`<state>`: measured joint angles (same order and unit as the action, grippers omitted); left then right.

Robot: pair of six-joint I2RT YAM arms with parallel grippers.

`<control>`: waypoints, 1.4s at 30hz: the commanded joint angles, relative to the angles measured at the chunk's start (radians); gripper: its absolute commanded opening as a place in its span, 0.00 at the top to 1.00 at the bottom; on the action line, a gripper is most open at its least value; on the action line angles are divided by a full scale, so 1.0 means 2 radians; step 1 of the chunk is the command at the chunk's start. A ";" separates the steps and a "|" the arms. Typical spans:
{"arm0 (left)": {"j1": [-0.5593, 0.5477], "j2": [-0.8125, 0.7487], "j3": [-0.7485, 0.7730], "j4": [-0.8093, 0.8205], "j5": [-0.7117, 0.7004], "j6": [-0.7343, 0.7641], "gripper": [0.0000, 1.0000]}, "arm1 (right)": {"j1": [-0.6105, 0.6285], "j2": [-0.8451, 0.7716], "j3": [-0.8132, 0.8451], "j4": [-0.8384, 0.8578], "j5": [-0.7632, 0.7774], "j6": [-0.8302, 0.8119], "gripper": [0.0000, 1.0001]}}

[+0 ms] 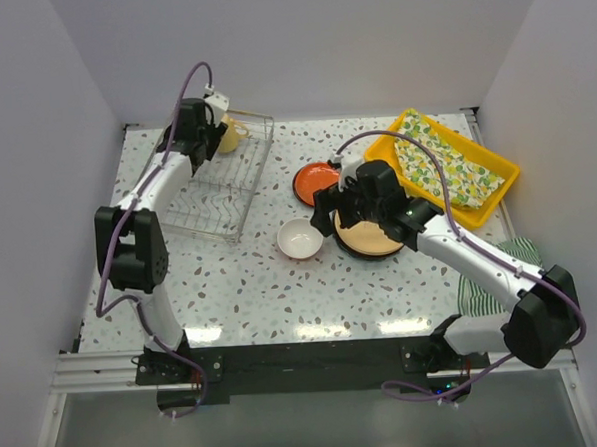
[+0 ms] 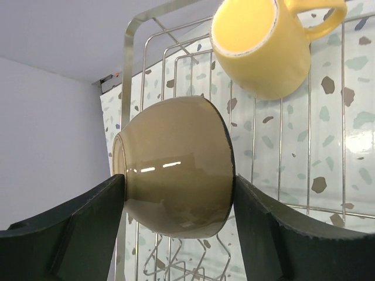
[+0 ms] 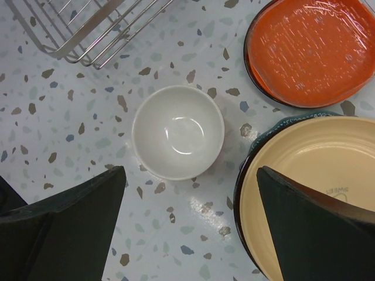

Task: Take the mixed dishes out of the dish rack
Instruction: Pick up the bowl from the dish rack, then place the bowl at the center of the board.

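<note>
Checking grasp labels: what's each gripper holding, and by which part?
Left gripper: tan bowl, clamped across its outer wall. Right gripper: open, nothing held.

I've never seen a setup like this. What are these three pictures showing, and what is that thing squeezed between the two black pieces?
These are two robot arms bolted to a table's edge, each ending in a two-finger gripper. The wide picture looks down from above. The other two come from a camera on each wrist, so each shows its own black fingers. The left gripper is closed on a tan bowl at the wire dish rack, with a yellow mug close by. The right gripper is open and empty, hanging above a white bowl, an orange plate and a cream plate on the speckled table. A yellow tray lies at the far right.
</note>
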<state>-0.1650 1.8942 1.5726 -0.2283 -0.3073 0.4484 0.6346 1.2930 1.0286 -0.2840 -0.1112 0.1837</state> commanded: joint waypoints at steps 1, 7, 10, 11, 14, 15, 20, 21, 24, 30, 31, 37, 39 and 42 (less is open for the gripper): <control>0.000 -0.058 0.011 0.015 0.000 -0.058 1.00 | 0.001 0.012 0.026 0.045 -0.031 0.007 0.02; 0.000 -0.087 0.021 -0.023 0.020 -0.134 1.00 | 0.000 0.025 0.030 0.065 -0.049 0.011 0.02; 0.000 -0.103 0.021 -0.040 0.033 -0.180 1.00 | 0.001 0.029 0.033 0.070 -0.046 0.016 0.02; 0.000 -0.110 0.020 -0.043 0.038 -0.205 1.00 | 0.000 0.031 0.032 0.076 -0.043 0.021 0.02; 0.000 -0.127 0.017 -0.053 0.058 -0.255 1.00 | -0.003 0.034 0.027 0.088 -0.049 0.037 0.02; 0.000 -0.132 0.015 -0.056 0.065 -0.266 1.00 | -0.004 0.035 0.026 0.090 -0.053 0.042 0.02; 0.000 -0.165 -0.011 -0.045 0.116 -0.336 1.00 | -0.010 0.035 0.015 0.104 -0.063 0.068 0.02; 0.000 -0.169 -0.015 -0.042 0.122 -0.345 1.00 | -0.013 0.035 0.016 0.104 -0.063 0.071 0.02; 0.000 -0.185 -0.033 -0.029 0.173 -0.374 1.00 | -0.020 0.035 0.017 0.107 -0.066 0.088 0.02; 0.000 -0.206 -0.070 -0.004 0.262 -0.437 1.00 | -0.034 0.037 0.017 0.127 -0.075 0.124 0.03; 0.000 -0.213 -0.078 0.002 0.273 -0.458 1.00 | -0.037 0.038 0.013 0.137 -0.079 0.139 0.03; 0.000 -0.241 -0.139 0.048 0.343 -0.531 1.00 | -0.064 0.051 -0.006 0.193 -0.105 0.202 0.05; 0.000 -0.251 -0.161 0.070 0.363 -0.551 1.00 | -0.070 0.060 -0.008 0.205 -0.110 0.213 0.05; 0.000 -0.266 -0.192 0.106 0.387 -0.595 1.00 | -0.070 0.074 -0.004 0.223 -0.112 0.225 0.06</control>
<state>-0.1650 1.4582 1.2247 -0.2386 0.3340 -0.5827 0.5003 1.4143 1.0187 0.0467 -0.2935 0.5606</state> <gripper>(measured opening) 0.741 0.943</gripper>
